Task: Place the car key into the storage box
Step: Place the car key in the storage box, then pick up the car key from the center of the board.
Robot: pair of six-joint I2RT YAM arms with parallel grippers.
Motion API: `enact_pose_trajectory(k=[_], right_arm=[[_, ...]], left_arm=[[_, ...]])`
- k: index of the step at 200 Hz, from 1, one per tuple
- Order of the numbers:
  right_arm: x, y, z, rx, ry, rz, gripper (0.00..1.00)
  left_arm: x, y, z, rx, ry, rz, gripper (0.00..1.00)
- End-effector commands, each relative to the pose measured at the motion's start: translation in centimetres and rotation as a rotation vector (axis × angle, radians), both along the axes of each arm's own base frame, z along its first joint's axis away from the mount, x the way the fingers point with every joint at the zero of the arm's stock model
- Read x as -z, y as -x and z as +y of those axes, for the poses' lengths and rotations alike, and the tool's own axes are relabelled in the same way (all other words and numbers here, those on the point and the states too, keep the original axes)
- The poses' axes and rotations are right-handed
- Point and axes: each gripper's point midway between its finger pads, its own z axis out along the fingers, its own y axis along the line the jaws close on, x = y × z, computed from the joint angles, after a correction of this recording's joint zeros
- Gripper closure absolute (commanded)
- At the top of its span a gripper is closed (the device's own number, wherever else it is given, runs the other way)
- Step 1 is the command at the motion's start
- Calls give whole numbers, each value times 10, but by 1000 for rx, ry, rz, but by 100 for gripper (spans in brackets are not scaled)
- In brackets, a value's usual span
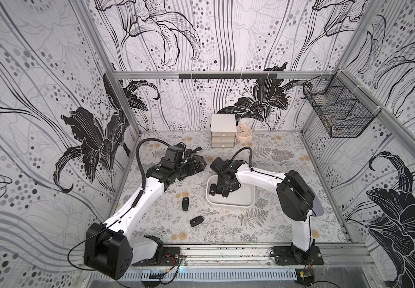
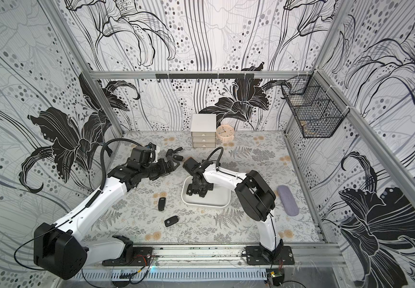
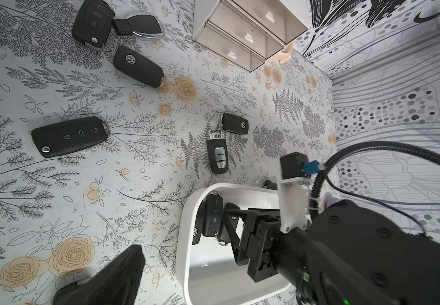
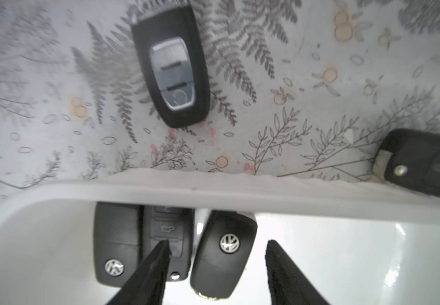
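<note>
The storage box [image 1: 242,199], a shallow white plastic tray with rounded corners and a glossy floor, sits mid-table. The right gripper [image 4: 217,245] hangs over one end of it with its ribbed black fingers [image 4: 284,277] spread apart. The car key [image 4: 224,253], a rounded matt-black plastic fob with a small silver badge, lies flat on the tray floor between them, and it appears to touch neither finger. Two more black fobs [image 4: 115,250] lie side by side next to it. Just outside the tray wall lies a black smart key with a brushed-silver button panel [image 4: 171,66].

The left gripper [image 3: 102,272] hangs well above the table beside the tray, its jaws wide apart and holding nothing.

The table cover [image 1: 226,224] is pale and printed with grey ferns and peach roses. Several loose black flip keys [image 1: 185,204] lie on it. Bold black-and-white lily wallpaper [image 1: 251,37] lines the walls. At the back stand a white three-drawer cabinet [image 1: 223,131] and a round peach clock [image 1: 244,132]. A black wire basket [image 1: 338,109] hangs on the side wall.
</note>
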Motion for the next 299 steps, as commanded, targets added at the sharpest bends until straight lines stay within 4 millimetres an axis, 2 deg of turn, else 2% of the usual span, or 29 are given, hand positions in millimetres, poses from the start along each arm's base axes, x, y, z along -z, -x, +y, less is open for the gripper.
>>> enact_pose_trajectory(k=[1, 33, 49, 88, 100, 110, 138, 193, 225, 299], right_arm=[[-53, -15, -3, -72, 2, -118, 31], [-78, -35, -8, -138, 35, -187, 14], [-82, -49, -13, -165, 39, -197, 0], [-74, -84, -28, -228, 74, -183, 0], [-61, -92, -36, -241, 94, -155, 0], [-63, -103, -37, -255, 92, -159, 0], [-43, -120, -43, -307, 144, -137, 0], [-1, -132, -35, -417, 203, -74, 0], [14, -139, -30, -442, 203, -50, 0], [34, -157, -52, -378, 224, -25, 0]], left_arm=[[-9, -10, 1, 1, -9, -43, 1], [-15, -18, 5, -24, -31, -57, 1], [-19, -22, 3, -21, -32, -65, 1], [-26, -32, -2, -8, -19, -86, 1], [-26, -35, -3, -10, -20, -87, 1], [-28, -38, -3, -12, -21, -88, 1], [-28, -46, -4, -19, -30, -85, 1], [-32, -64, -3, -48, -46, -89, 1], [-33, -70, -4, -51, -50, -86, 1], [-36, -77, -4, -65, -49, -86, 1]])
